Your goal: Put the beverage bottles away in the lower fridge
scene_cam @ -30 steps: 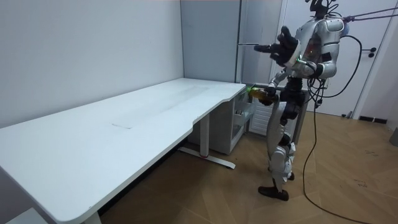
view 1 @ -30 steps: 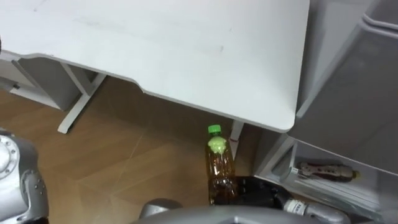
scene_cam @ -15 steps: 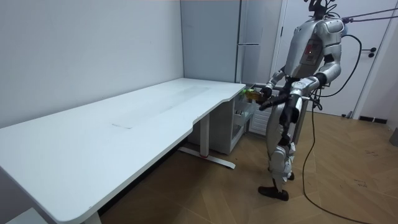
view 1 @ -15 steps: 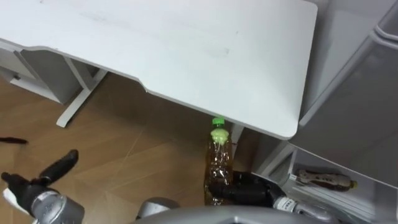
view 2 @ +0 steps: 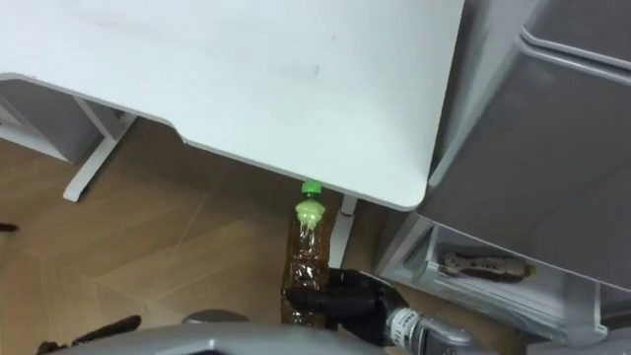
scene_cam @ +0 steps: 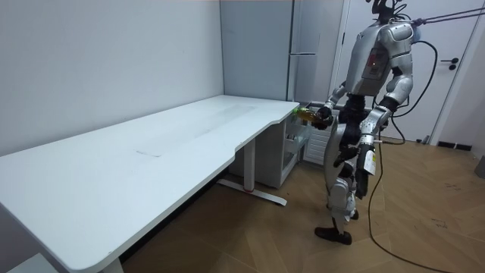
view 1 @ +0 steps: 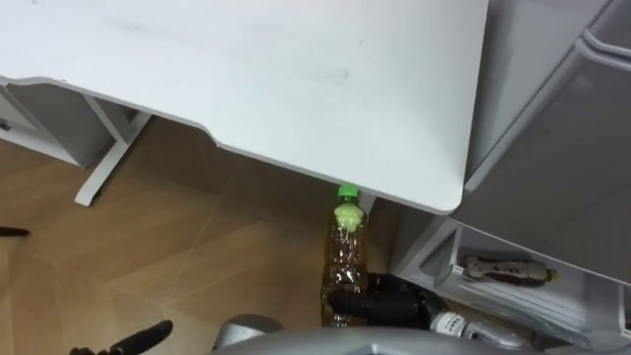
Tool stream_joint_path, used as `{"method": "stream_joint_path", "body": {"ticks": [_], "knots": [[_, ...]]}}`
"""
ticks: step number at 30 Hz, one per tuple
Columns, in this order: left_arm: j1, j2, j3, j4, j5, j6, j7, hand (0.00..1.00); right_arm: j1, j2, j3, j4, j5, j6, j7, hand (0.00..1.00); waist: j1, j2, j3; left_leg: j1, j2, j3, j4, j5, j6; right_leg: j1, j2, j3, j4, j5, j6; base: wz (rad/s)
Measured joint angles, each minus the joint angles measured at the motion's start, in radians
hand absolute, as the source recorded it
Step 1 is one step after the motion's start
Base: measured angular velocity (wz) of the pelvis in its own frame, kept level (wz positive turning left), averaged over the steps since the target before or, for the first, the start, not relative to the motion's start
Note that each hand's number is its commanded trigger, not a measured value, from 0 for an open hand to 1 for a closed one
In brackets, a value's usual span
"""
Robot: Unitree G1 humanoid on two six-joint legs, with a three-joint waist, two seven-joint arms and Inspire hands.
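Observation:
A clear bottle (view 1: 345, 264) of amber drink with a green cap is held nearly level in my right hand (view 1: 386, 302), whose dark fingers are curled round its lower part. It hangs over the wooden floor just off the white desk's corner (view 1: 434, 187). In the room view I stand between the desk's end and the grey fridge (scene_cam: 303, 45), with the bottle (scene_cam: 307, 114) held out at waist height. The lower fridge door (view 1: 552, 148) stands ajar on my right. My left hand (view 1: 133, 342) hangs low at my side (scene_cam: 362, 155), fingers straight and holding nothing.
Another drink (view 1: 505, 268) lies on its side in the open door's shelf. The desk's white leg (view 1: 104, 168) stands at the left over the wooden floor (view 1: 177, 256). A white door (scene_cam: 455, 68) is behind me.
My left arm has dropped from out in front of my chest to hang at my side. The right hand has kept the bottle in much the same place.

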Motion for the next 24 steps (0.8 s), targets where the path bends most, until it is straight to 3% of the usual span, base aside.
{"method": "stream_joint_path", "body": {"ticks": [6, 13, 18, 24], "knots": [[0.003, -0.002, -0.017, 0.032, 0.052, 0.044, -0.065, 0.0, 0.014, -0.003, 0.001, 0.006, 0.077, 0.021, -0.026, 1.0, -0.052, 0.016, -0.0015, -0.009, 0.0, 0.0, 0.004, 0.0, 0.0, -0.009, 0.0, 0.0, 0.004, 0.0, 0.0, 0.0], [-0.002, 0.007, -0.055, 0.032, 0.205, 0.047, -0.126, 0.0, 0.013, -0.013, -0.025, 0.039, 0.149, 0.024, -0.075, 1.0, -0.1, 0.015, -0.0061, -0.009, -0.003, 0.003, 0.001, 0.002, 0.002, -0.007, -0.001, 0.004, -0.008, 0.0, 0.001, 0.0], [-0.005, 0.01, -0.109, 0.046, 0.256, 0.047, -0.199, 0.0, 0.011, -0.002, -0.099, 0.108, 0.252, -0.017, -0.135, 1.0, -0.135, 0.016, -0.0099, -0.01, -0.001, 0.01, -0.001, 0.002, 0.002, -0.014, -0.001, 0.007, -0.009, 0.0, 0.001, -0.02], [-0.02, 0.006, -0.128, 0.076, 0.257, 0.048, -0.26, 0.0, 0.011, 0.008, -0.093, 0.153, 0.262, -0.027, -0.162, 1.0, -0.14, 0.02, -0.0112, -0.006, 0.001, 0.023, -0.017, 0.002, 0.002, -0.025, -0.001, 0.02, -0.001, 0.0, 0.002, -0.07]]}}
